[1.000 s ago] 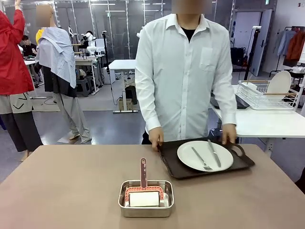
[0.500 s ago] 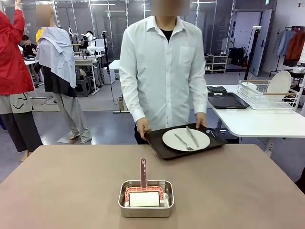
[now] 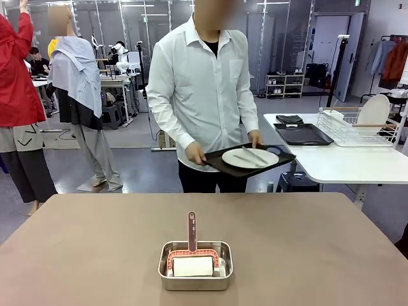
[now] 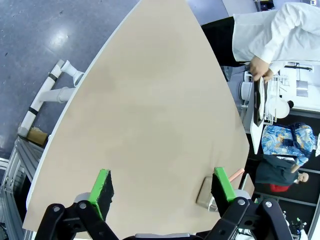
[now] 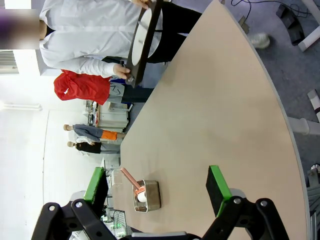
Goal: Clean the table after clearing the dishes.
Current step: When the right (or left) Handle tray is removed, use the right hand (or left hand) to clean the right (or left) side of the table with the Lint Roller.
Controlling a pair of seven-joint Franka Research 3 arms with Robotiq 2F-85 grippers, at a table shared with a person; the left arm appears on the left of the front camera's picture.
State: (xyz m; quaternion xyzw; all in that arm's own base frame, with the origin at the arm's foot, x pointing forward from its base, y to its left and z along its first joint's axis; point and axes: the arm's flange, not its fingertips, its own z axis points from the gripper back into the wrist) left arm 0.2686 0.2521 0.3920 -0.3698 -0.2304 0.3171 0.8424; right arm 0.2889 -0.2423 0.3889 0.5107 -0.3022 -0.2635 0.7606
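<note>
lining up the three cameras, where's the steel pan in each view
front view: steel pan low centre.
left wrist view: pan bottom right.
right wrist view: pan bottom, left of centre.
shared landmark: the dark tray the person carries, higher in each picture than the pan.

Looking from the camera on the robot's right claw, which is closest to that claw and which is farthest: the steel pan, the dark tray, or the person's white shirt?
From the right claw:
1. Steel pan: on the table, just ahead of the claw.
2. Dark tray: held up past the table's far edge.
3. White shirt: behind the tray.
</note>
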